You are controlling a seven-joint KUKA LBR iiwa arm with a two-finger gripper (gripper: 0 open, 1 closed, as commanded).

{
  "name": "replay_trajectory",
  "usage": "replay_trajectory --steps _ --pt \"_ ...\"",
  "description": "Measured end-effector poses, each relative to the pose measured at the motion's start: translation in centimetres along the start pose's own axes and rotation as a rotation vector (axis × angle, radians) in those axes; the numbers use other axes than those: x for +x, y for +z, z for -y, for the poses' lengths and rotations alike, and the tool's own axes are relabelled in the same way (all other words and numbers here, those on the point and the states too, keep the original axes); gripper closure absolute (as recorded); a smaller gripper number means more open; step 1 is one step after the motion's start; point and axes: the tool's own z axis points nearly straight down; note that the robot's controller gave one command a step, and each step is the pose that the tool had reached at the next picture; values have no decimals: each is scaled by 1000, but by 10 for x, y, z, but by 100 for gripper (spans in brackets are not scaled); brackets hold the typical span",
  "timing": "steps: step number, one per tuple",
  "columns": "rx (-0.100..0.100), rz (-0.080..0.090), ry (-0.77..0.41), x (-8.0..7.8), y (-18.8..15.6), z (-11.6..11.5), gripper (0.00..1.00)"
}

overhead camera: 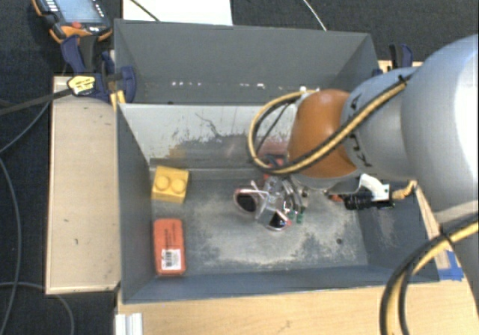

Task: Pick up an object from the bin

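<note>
My gripper (pixel 275 205) is low over the middle of the bin floor, under the orange wrist cover. A small dark rounded thing with a reddish rim (pixel 244 200) lies right at its left side, touching or nearly touching it. Whether that thing is gripped cannot be told. A small black and white thing with an orange end (pixel 364 196) lies just right of the gripper, partly hidden by the arm.
A yellow toy brick (pixel 170 183) sits at the left of the bin floor. An orange flat box with a barcode label (pixel 169 247) lies in the front left corner. The arm covers the bin's right side.
</note>
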Motion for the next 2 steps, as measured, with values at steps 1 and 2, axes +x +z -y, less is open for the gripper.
replay_trajectory --steps 1,2 --pt "-4 11 18 -7 0 -13 100" --pt "-4 11 17 -7 0 -13 100"
